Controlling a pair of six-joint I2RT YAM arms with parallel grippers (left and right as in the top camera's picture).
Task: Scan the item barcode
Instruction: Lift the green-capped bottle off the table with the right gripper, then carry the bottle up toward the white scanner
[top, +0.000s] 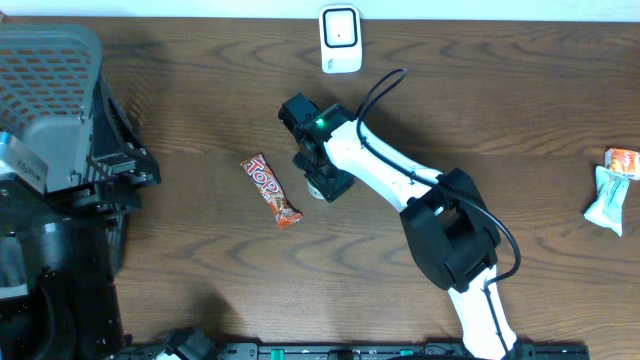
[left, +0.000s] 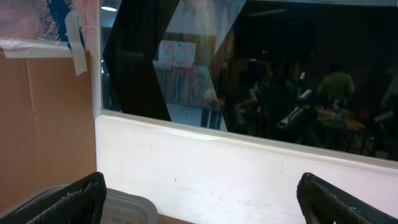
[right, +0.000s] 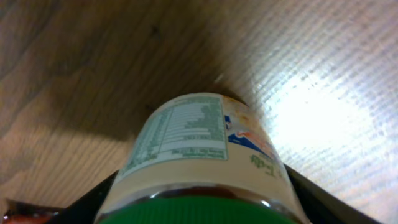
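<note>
A jar (right: 189, 143) with a green lid and a cream label of printed text stands upright on the wooden table (right: 74, 74). My right gripper (right: 205, 202) is shut on it near the lid, a black finger (right: 93, 202) pressed to each flank. From overhead the same gripper (top: 325, 178) covers the jar (top: 321, 189) at the table's middle. A white scanner (top: 340, 38) stands at the far edge. My left gripper (left: 202, 199) is open, empty, and faces a white wall and window.
A red candy bar (top: 271, 190) lies left of the jar. Two snack packets (top: 612, 190) lie at the right edge. A grey mesh basket (top: 50, 90) and the dark left arm (top: 40, 250) fill the left side.
</note>
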